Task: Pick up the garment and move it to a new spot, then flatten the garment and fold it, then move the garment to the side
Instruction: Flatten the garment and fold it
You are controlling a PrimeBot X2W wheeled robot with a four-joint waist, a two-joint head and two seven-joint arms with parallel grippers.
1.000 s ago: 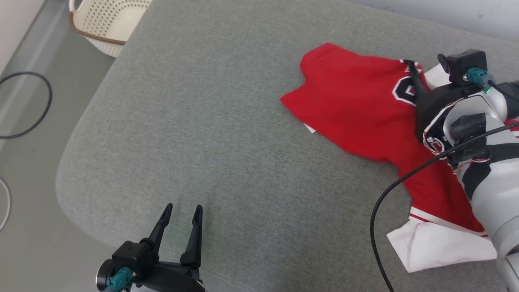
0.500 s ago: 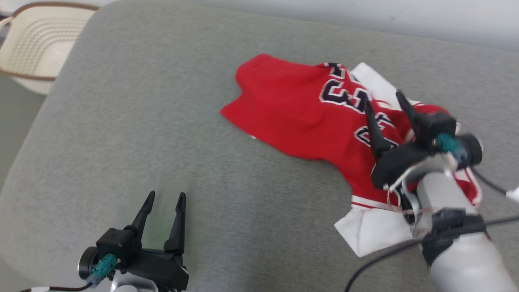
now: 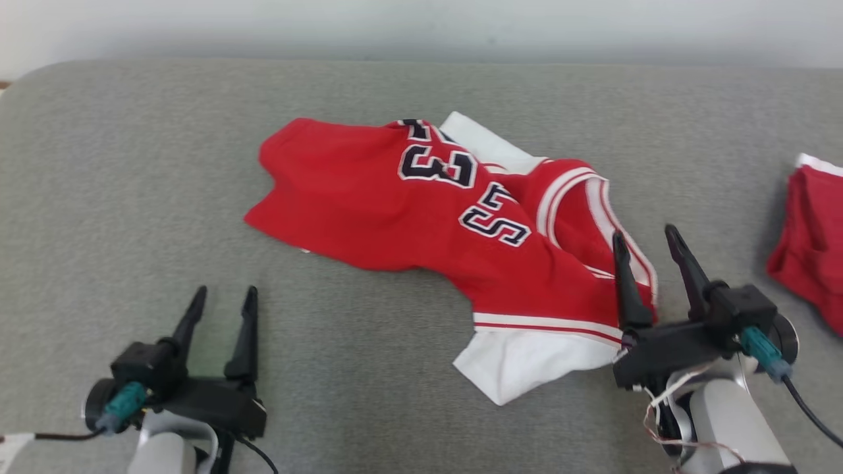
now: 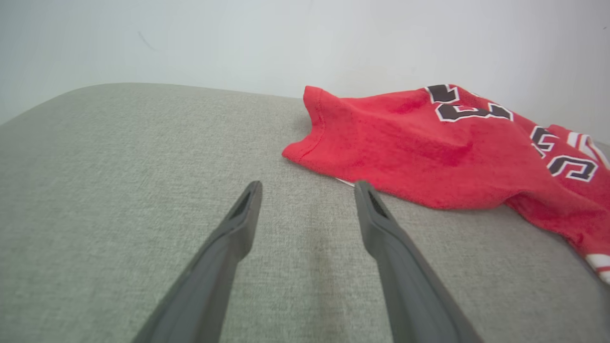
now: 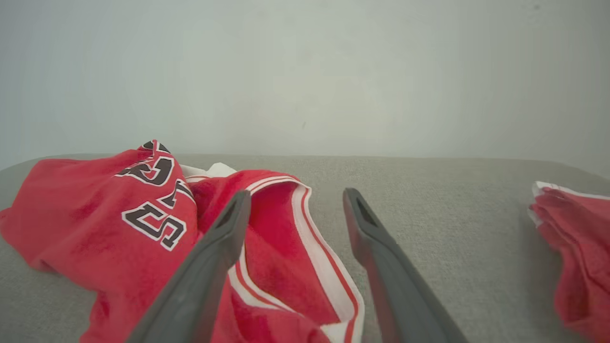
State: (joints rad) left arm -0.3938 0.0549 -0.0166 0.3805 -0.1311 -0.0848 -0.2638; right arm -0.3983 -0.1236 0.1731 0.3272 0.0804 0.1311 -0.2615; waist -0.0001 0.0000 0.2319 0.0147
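garment: crumpled red-and-white fabric jersey, striped edge just beside right gripper
right gripper: jaws apart, empty
left gripper: jaws apart, empty

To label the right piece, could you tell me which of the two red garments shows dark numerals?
The jersey lying in the middle, beside the right gripper; the red garment at the far right edge shows none.

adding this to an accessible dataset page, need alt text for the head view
A crumpled red jersey with white trim and dark numerals lies on a grey cushion. Both grippers are open and empty: the left gripper over bare cushion at lower left, the right gripper at the jersey's right edge. Another red garment sits at far right.
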